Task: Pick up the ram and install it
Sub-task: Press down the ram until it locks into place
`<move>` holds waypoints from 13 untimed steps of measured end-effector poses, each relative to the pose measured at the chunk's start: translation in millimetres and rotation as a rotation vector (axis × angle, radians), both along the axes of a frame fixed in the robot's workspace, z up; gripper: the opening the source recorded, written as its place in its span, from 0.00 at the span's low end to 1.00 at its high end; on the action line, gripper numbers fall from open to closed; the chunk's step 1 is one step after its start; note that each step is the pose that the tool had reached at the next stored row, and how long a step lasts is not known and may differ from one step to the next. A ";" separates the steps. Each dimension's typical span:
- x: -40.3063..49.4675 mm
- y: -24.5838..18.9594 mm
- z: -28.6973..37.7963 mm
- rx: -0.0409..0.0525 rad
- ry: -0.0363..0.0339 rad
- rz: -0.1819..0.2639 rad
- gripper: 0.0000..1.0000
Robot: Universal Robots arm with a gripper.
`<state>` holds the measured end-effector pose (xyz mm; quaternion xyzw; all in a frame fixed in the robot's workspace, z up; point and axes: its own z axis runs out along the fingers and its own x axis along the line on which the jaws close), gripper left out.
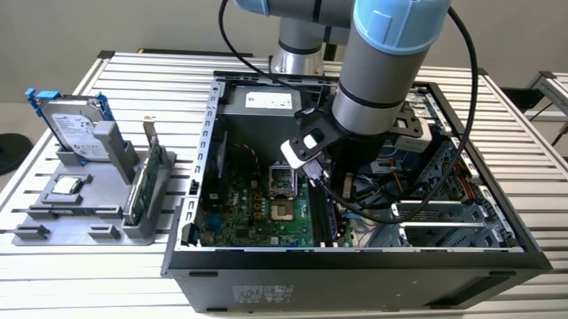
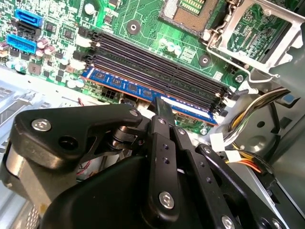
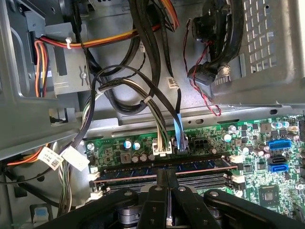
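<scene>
Inside an open computer case (image 1: 355,262) lying on a slatted surface (image 1: 133,73), a robot arm reaches down over the motherboard (image 1: 257,212) with its claw (image 2: 164,107) lowered onto the bank of memory slots (image 2: 157,71).

The ram (image 2: 143,91), a blue-green stick, lies along the slot farthest from the processor socket (image 2: 190,9), the black slots between it and the socket standing empty. The claw's two dark fingers (image 3: 167,183) are drawn nearly together over the stick's top edge at about its middle; they appear to pinch or press on it, though whether they truly grip it or merely bear down cannot be told. Nor is it clear whether the stick is fully seated: the white latches (image 3: 94,176) at the slot ends sit close by the board's corners.

The stick is judged light, thin and stiff, but fragile: it would flex or crack under sideways load, and its chips and contact edge should not be squeezed. The sound hold is across the flat faces near the middle of the long top edge.

Beside the case, a grey rack (image 1: 80,212) holds a hard drive (image 1: 76,129) and a green card (image 1: 146,179).
</scene>
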<state>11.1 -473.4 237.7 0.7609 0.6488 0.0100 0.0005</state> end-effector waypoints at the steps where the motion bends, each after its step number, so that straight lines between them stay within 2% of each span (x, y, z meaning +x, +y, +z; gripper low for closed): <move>1: 0.0 0.0 -0.1 0.0000 0.0000 0.000 0.00; 13: 0.0 0.0 -1.7 0.0001 0.0000 0.000 0.00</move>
